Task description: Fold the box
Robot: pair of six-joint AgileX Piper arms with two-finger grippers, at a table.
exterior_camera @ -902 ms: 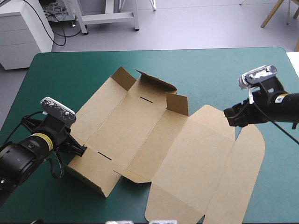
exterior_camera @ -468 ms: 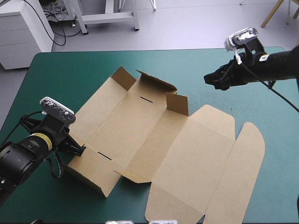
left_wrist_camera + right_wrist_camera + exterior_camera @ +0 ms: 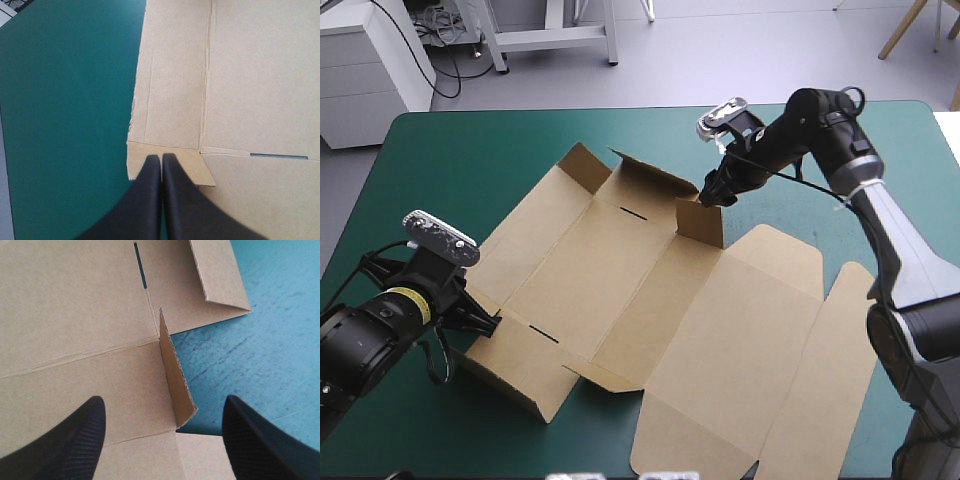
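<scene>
From the high view, note the box spread mostly flat across the middle of the teal-green tabletop, reaching toward the near right corner, with short flaps lifted along its far side. Note the left gripper at the box's left edge, and the right gripper just above the upright corner flap. Judged as the step in hand: turning that flap inward. To do it well, come in square, straddle the flap, press close to its crease, and hold the left edge down against sliding.

From the left wrist view, see black fingers pressed together, tips over a small tab at the box's edge, beside bare cover. No board visibly between them. Gives the spot below the fingertips, hidden from above by the wrist.

From the right wrist view, see fingers well apart, the flap standing on edge ahead and between them, apparently untouched. Settles what the high view leaves open: seemingly touching from above, yet clear here. Adds the slot beyond the crease.
</scene>
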